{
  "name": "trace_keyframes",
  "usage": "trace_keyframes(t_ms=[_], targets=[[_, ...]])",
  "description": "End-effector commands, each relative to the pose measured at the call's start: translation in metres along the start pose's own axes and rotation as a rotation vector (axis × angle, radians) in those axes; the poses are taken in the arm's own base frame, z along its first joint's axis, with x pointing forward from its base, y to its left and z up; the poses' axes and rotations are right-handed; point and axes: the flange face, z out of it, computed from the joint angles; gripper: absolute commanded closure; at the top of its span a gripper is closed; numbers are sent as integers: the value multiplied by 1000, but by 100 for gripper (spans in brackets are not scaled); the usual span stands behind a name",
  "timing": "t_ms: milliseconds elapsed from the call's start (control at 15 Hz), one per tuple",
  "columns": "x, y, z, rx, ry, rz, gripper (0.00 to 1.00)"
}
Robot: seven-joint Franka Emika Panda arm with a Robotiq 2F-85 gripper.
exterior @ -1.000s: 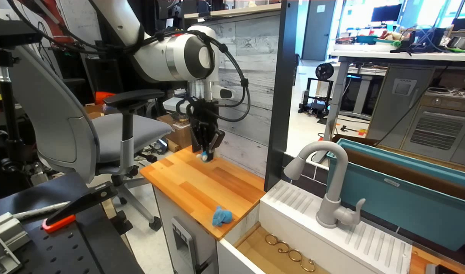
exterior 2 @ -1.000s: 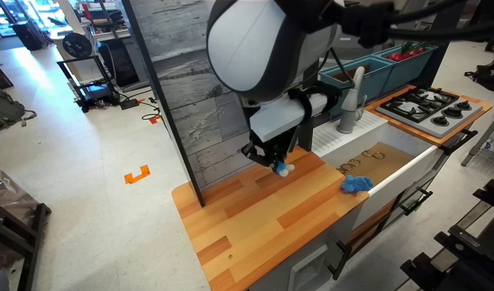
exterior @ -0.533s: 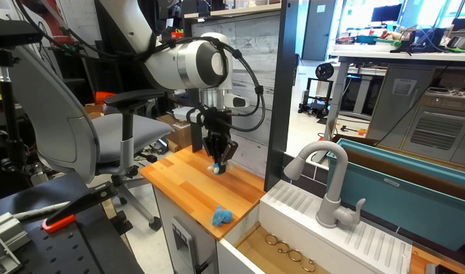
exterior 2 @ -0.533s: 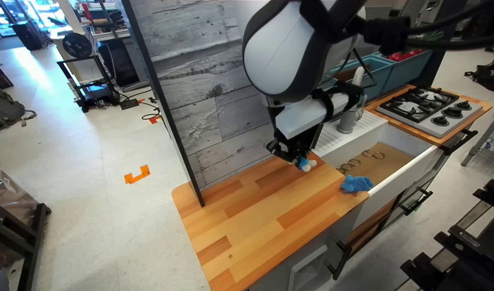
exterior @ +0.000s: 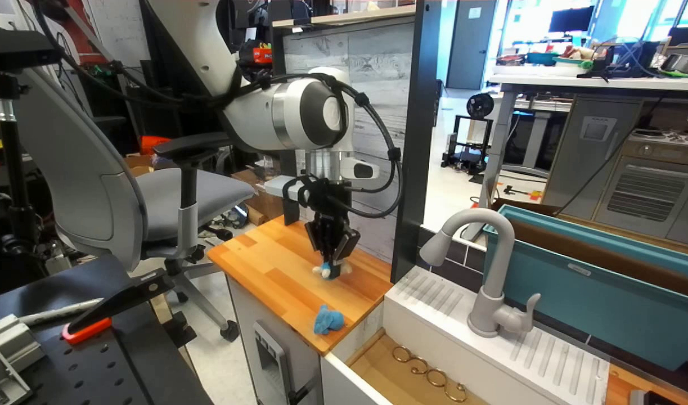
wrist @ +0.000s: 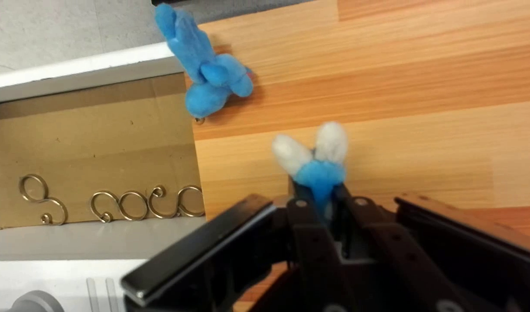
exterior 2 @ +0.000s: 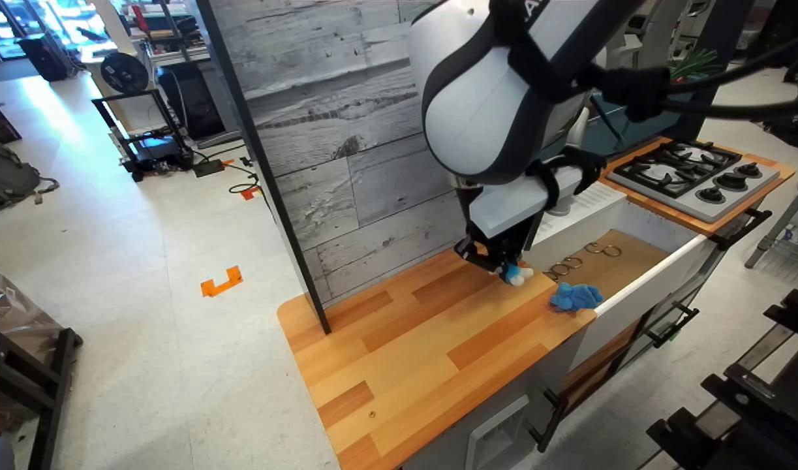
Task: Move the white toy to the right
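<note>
Over the last second you have carried the white toy along the tabletop toward the sink, which lies to the right in both exterior views; in the latest half second you also seem to have come lower. Your fingers are drawn in close, with the toy's blue middle pinched between their tips and its two white ends sticking out past them in the wrist view. The grip looks sound, since the toy has travelled along with the fingers. It is now over the sink-side part of the tabletop, inward of the edge; whether it touches the surface, I cannot tell. The blue plush at the corner by the sink has not moved, and the toy is near it but apart. For the task, this reads as the rightward transfer well under way, with the release probably close. I'd have you finish lowering before you let go: much more travel could nudge the plush or drop the toy into the sink.
</note>
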Motion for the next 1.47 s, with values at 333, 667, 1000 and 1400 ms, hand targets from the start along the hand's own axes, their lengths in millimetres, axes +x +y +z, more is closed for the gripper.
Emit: trace_keyframes(t_ms=[333,667,1000,1400], targets=[[11,-9,32,-16,-28,-7,93],[17,-28,-1,12,21,-41,40],[1,-52,-34,46,49,-102,4],[-53,-76,-92,92,74,-173,0]])
